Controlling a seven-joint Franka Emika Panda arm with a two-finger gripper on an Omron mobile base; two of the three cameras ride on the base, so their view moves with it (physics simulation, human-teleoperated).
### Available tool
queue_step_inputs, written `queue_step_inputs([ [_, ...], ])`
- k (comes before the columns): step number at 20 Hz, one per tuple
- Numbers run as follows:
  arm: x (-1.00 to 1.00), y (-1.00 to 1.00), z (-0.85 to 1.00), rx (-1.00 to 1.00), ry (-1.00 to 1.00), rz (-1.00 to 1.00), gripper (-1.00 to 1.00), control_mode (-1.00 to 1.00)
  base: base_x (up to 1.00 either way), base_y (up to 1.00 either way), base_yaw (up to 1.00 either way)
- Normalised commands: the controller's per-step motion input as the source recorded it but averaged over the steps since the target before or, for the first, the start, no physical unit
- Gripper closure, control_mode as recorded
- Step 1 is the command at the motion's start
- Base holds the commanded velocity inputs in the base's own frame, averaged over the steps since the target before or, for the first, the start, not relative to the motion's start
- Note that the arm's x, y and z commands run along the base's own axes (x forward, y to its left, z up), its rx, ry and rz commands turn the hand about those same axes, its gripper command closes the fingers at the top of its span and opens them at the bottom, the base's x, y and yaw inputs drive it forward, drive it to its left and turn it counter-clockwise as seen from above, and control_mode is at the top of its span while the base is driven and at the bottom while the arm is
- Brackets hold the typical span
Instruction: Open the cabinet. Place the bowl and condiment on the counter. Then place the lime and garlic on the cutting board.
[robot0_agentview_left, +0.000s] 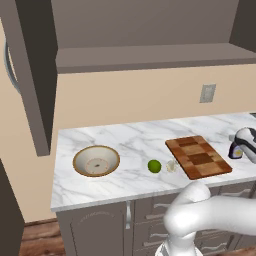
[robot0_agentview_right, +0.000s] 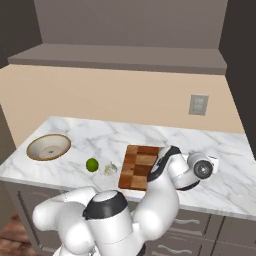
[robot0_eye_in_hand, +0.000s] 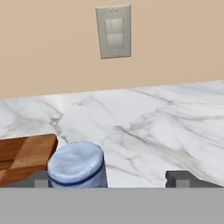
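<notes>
Condiment beside cutting board

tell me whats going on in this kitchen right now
A white robot arm has its gripper low over the counter right of the cutting board, with the condiment standing between its open fingers. The cabinet is open, and the bowl already sits on the counter. The lime and garlic lie on the marble just left of the board, not yet on it.
</notes>
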Motion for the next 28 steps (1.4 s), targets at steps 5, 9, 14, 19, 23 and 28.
queue_step_inputs([
  [5,-0.18,0.0,0.16,-0.02,0.02,0.0,-1.0,-1.0,0.0,0.0,0.0],
  [9,-0.36,0.0,0.36,-0.04,0.0,0.0,-1.0,-1.0,0.0,0.0,0.0],
  [14,-0.16,0.13,0.3,-0.09,0.0,0.0,-1.0,-1.0,0.0,0.0,0.0],
  [19,-0.14,0.32,0.36,-0.1,0.01,0.0,-1.0,-1.0,0.0,0.0,0.0],
  [23,-0.09,0.27,0.57,-0.12,0.01,0.0,-1.0,-1.0,0.0,0.0,0.0],
  [28,-0.17,0.15,0.67,-0.11,0.05,0.0,-1.0,-1.0,0.0,0.0,0.0],
])
